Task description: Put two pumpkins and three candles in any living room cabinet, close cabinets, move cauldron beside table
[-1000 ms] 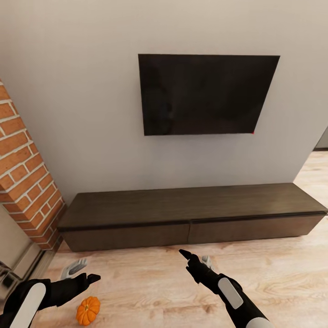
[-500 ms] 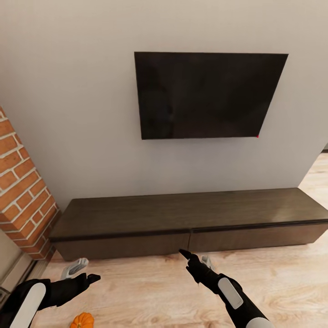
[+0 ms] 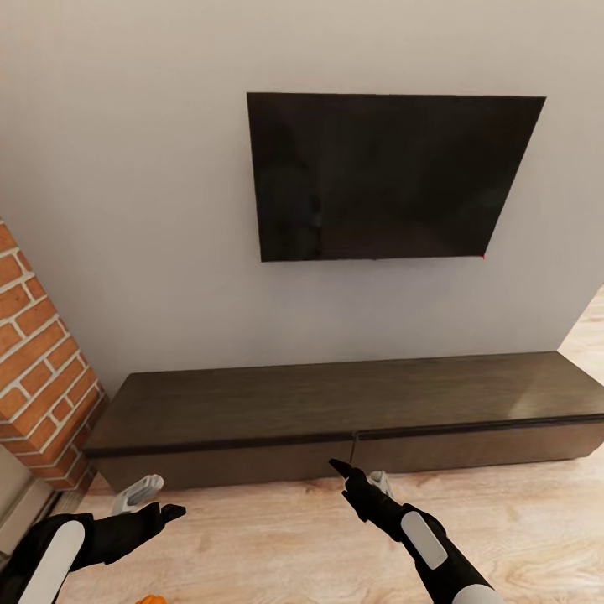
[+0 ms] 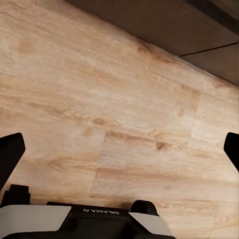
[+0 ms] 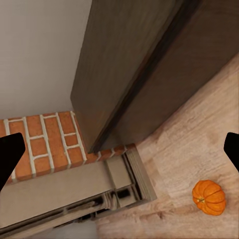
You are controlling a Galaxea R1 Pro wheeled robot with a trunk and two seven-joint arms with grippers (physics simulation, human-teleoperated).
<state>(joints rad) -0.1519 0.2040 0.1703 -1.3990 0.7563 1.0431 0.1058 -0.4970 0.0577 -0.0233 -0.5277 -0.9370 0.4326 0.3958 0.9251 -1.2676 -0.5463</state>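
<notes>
Both claws spread, empty. Cabinet (image 3: 335, 411) shut, just ahead of right claw (image 3: 361, 478). Pumpkin (image 5: 209, 197) on floor behind left claw (image 3: 155, 499); left arm nearer.

The right pincer (image 5: 119, 149) stands with its jaws spread wide: the two black fingertips (image 5: 10, 154) appear at opposite edges of the frame, with nothing between them. Beyond them runs the dark brown cabinet (image 5: 144, 64), its top surface and handleless front meeting along a dark edge; the front appears shut. One end of the cabinet stands just beside a grey wall (image 5: 40, 50) and a red brick fireplace (image 5: 50, 139) with pale mortar lines. A beige stepped hearth or base (image 5: 89, 189) adjoins the brick; its exact form cannot be told. One orange ribbed pumpkin (image 5: 209, 197) rests on the light wood floor (image 5: 189, 149), near the hearth corner and apart from the cabinet.
</notes>
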